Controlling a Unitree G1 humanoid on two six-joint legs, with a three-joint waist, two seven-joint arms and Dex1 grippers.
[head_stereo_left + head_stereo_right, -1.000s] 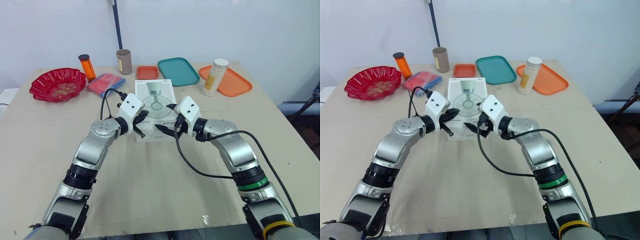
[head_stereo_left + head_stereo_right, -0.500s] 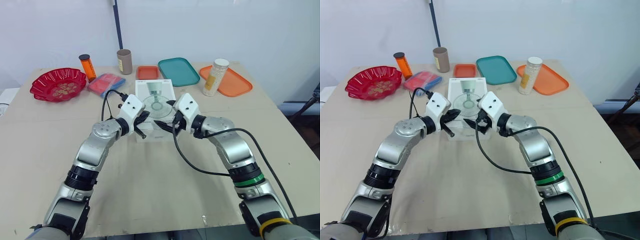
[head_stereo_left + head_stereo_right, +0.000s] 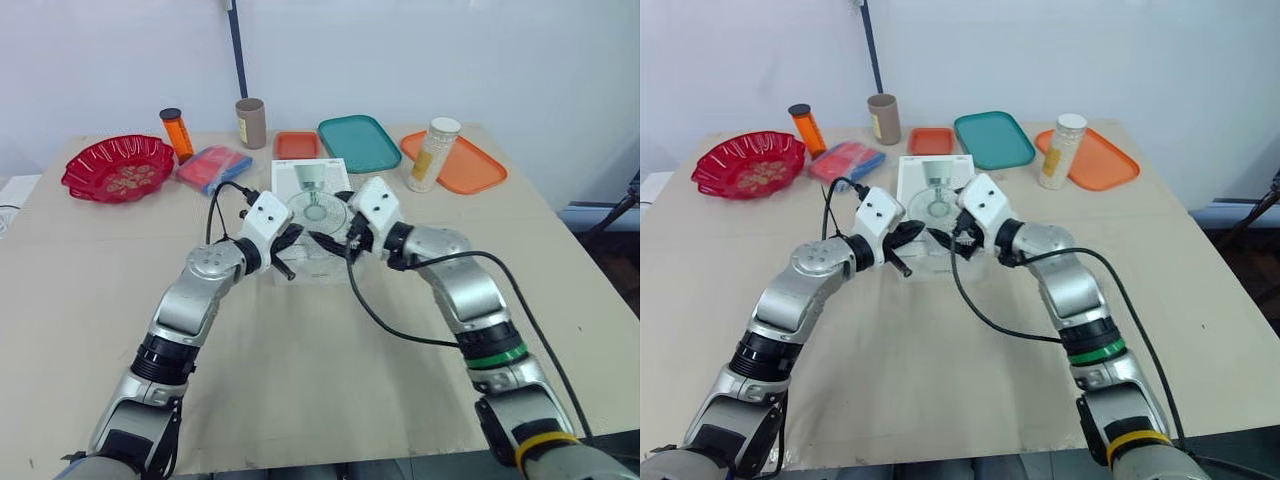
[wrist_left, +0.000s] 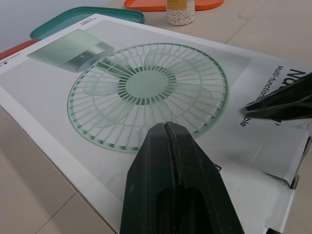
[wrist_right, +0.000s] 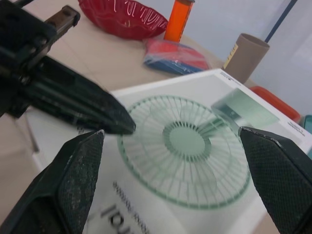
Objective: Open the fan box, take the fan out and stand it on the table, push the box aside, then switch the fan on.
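Still flat and shut in the middle of the table (image 3: 300, 380): the fan box (image 3: 311, 182), printed side up, near end towards the arms. Creeping forward with the right gripper (image 3: 322, 243) over the last second, off the near right corner and up over the lid, above the printed fan. Spread wide there, straddling that print from above, touching nothing as far as can be told. Holding station with the left gripper (image 4: 165, 127) at the near left corner, pressed together into one black wedge, tip low over the lid; contact or a thin gap, cannot say. Means opening barely begun: no flap lifted, no fan out. Looks like lining up for a purchase at the near end, by a white flap edge (image 4: 295, 163) seemingly a little loose. Next calls for slipping a tip under that edge rather than skating across glossy card. Risk of shoving the whole light box away towards the teal tray (image 3: 358, 143) instead of prising it open.
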